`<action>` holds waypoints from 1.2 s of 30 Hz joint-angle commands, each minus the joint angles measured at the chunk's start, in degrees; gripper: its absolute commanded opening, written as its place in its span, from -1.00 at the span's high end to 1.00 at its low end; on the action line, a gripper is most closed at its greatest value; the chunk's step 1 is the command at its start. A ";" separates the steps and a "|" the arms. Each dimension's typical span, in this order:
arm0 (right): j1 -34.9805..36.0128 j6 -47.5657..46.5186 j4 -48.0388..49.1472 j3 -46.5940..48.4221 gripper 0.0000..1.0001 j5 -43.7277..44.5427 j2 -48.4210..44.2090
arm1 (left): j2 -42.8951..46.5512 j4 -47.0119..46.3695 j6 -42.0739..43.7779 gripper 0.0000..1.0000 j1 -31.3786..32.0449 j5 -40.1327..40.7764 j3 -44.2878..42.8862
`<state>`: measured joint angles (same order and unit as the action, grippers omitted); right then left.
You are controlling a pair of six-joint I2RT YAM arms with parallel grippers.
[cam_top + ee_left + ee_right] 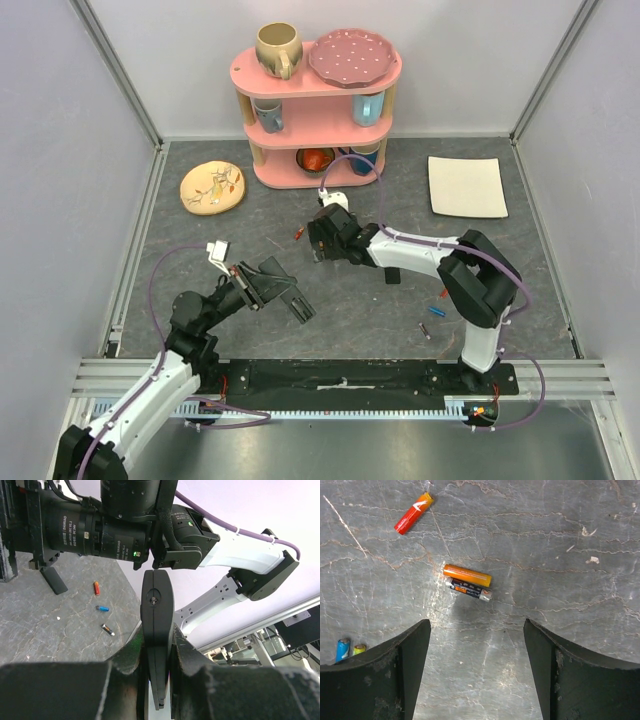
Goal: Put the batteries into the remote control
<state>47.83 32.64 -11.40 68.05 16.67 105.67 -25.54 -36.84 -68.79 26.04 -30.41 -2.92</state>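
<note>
My left gripper (158, 639) is shut on the remote control (157, 611), a slim black bar held on edge above the table; from above the remote (291, 298) sticks out toward the table's middle. My right gripper (476, 630) hangs open just above the table with nothing between its fingers. Just ahead of it lie an orange battery (467, 575) and a dark battery (470, 589), side by side. A red battery (413, 513) lies farther off. Blue (342, 649) and yellow-green (359, 649) batteries peek out by the left finger. More batteries (436, 311) lie near the right arm's base.
A pink three-tier shelf (318, 100) with a mug and plate stands at the back. A yellow plate (212, 187) sits back left, a white square plate (466, 186) back right. A small flat black piece (54, 580) lies on the mat.
</note>
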 commanded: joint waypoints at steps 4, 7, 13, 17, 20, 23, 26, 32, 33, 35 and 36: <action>0.77 4.88 -0.73 5.24 -0.66 3.20 4.37 | 1.28 2.82 1.20 0.96 -0.29 -0.26 4.59; 0.77 6.20 -0.91 5.86 -0.66 3.72 5.77 | 1.72 4.32 2.08 0.96 -0.38 -0.26 4.15; 0.95 7.35 -0.99 7.09 -0.64 4.16 7.71 | 2.34 6.17 3.40 0.96 -0.38 -0.35 3.53; 1.21 7.52 -1.17 8.50 -0.61 4.25 9.11 | 2.07 6.08 3.58 0.96 -0.38 -0.52 3.45; 1.30 8.05 -1.17 9.20 -0.57 4.60 9.91 | 2.07 6.17 3.67 0.96 -0.38 -0.61 3.45; 1.21 8.40 -1.17 9.64 -0.47 4.43 10.70 | 2.25 6.34 3.76 0.96 -0.38 -0.61 3.53; 1.38 8.66 -1.43 9.82 -0.41 4.25 11.14 | 2.34 6.43 3.84 0.96 -0.38 -0.61 3.45; 1.38 8.84 -1.43 9.55 -0.37 4.34 11.58 | 2.42 6.52 3.93 0.96 -0.29 -0.79 3.44; 1.30 8.93 -1.43 9.47 -0.36 4.34 11.58 | 2.42 6.52 3.93 0.96 -0.29 -0.79 3.45; 1.30 8.93 -1.52 9.47 -0.36 4.25 11.75 | 2.34 6.43 3.93 0.96 -0.38 -1.05 3.27; 1.30 8.93 -1.52 9.47 -0.36 4.25 11.75 | 2.42 6.34 4.02 0.96 -0.38 -1.05 3.36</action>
<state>48.93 40.10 -12.97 76.16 20.29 116.01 -23.66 -29.10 -66.94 26.04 -30.50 -2.92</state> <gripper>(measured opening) 0.684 0.197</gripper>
